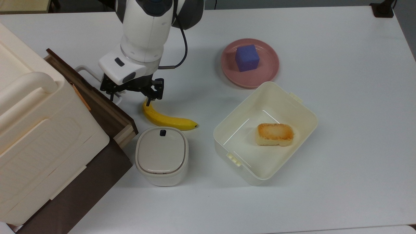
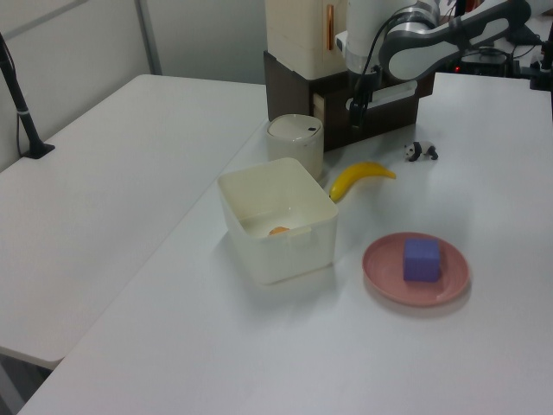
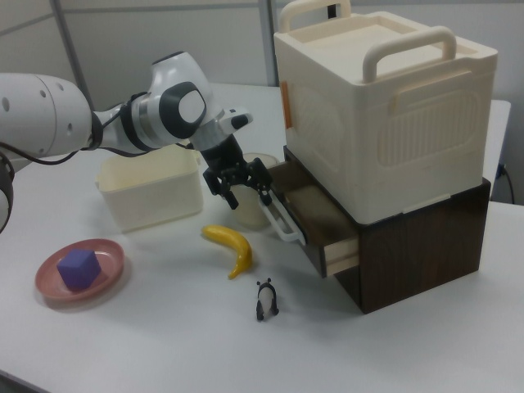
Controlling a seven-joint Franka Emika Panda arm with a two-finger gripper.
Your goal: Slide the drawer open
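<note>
Right view: drawer [image 3: 315, 214] partly out of dark cabinet [image 3: 417, 246] under cream box [image 3: 385, 106], light interior exposed. Gripper [image 3: 241, 187] at white loop handle [image 3: 281, 219], fingers spread wide astride it. Banana [image 3: 232, 246] near on counter [image 3: 147, 344]. Task mostly done; more travel possibly left.

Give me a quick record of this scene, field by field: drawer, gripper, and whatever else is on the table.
drawer: partly pulled out of the dark brown cabinet, light brown inside showing
handle: white loop on the drawer front
gripper: at the handle
banana: lying on the table beside the gripper
lidded container: cream, lid on, next to the cabinet
open box: holds a toasted bread piece
pink plate: carries a purple cube
panda figure: standing near the banana
</note>
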